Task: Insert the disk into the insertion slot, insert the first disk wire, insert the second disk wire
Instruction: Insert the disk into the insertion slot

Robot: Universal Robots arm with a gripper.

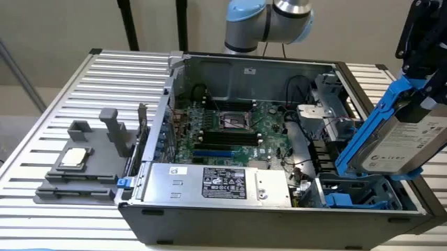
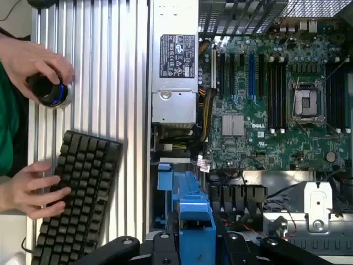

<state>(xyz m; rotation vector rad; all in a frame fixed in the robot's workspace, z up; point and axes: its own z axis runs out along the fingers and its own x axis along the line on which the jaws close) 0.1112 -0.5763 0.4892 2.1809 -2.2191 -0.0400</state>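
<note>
In the exterior view my gripper (image 1: 427, 97) hangs at the right, over the open computer case (image 1: 279, 219). It is shut on the disk (image 1: 412, 141), a silver-grey drive with a white label in a bright blue carrier (image 1: 370, 125). The disk is held tilted, nearly on edge, its lower end just above the insertion slot (image 1: 356, 197), a dark bay with blue rails in the case's near right corner. The wrist view looks down past the gripper (image 2: 196, 245) along the blue carrier's edge (image 2: 193, 212) into the case. No disk wire can be told apart.
A silver power-supply box (image 1: 216, 183) lies along the case's near side beside the green motherboard (image 1: 231, 130). A grey fixture (image 1: 77, 162) sits on the slatted table at the exterior view's left. A person's hands rest on a keyboard (image 2: 77, 193) and a knob (image 2: 49, 88).
</note>
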